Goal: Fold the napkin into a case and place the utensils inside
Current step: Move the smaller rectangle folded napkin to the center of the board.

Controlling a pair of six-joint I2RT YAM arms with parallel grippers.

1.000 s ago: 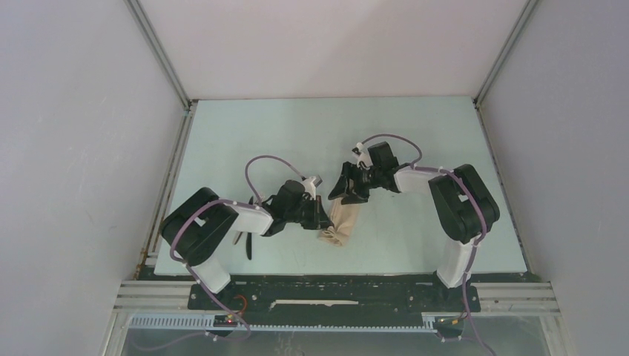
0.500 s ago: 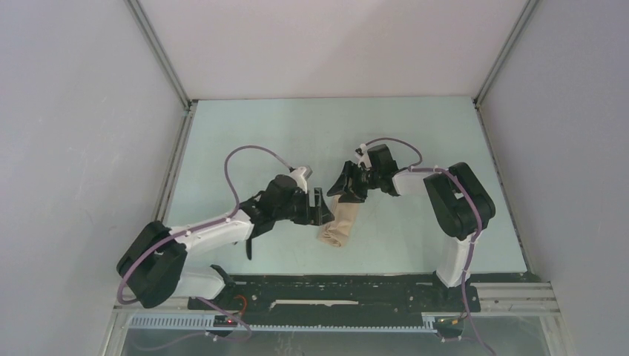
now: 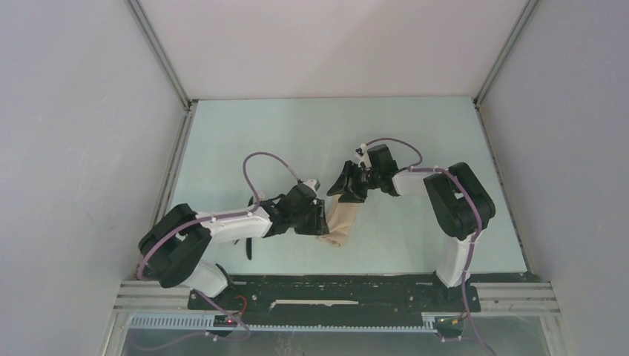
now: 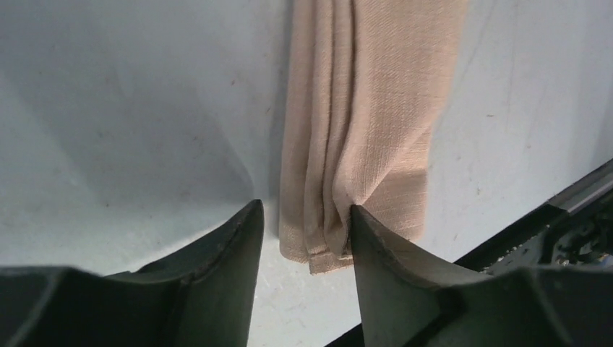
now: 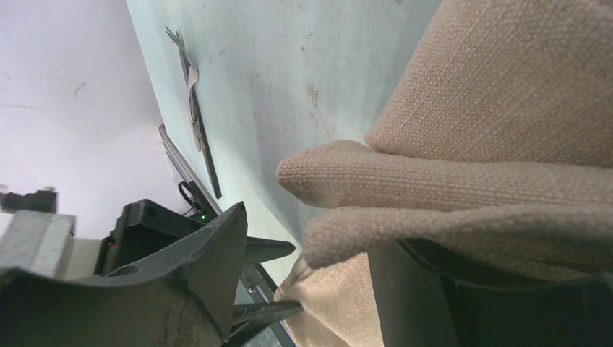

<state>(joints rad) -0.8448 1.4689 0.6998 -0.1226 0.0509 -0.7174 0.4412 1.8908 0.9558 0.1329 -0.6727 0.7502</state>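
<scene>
Beige napkin [image 3: 341,222] folded narrow, the left gripper [image 4: 305,217] had shifted toward the front edge of the table [image 3: 245,133], spread jaws straddling its end, while the right gripper [image 3: 337,194], jaws spread too, propped the far fold.

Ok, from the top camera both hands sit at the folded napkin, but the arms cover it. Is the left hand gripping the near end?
Observer: No. The left hand is open around the near end of the napkin. One finger touches the cloth, and the other stands on bare table.
Reviewer: And the right hand?
Observer: The right hand is open too, with a layer of the napkin's far end draped over one finger.
Reviewer: Where are the utensils?
Observer: The fork and knife lie together on the table, outside the napkin.
</scene>
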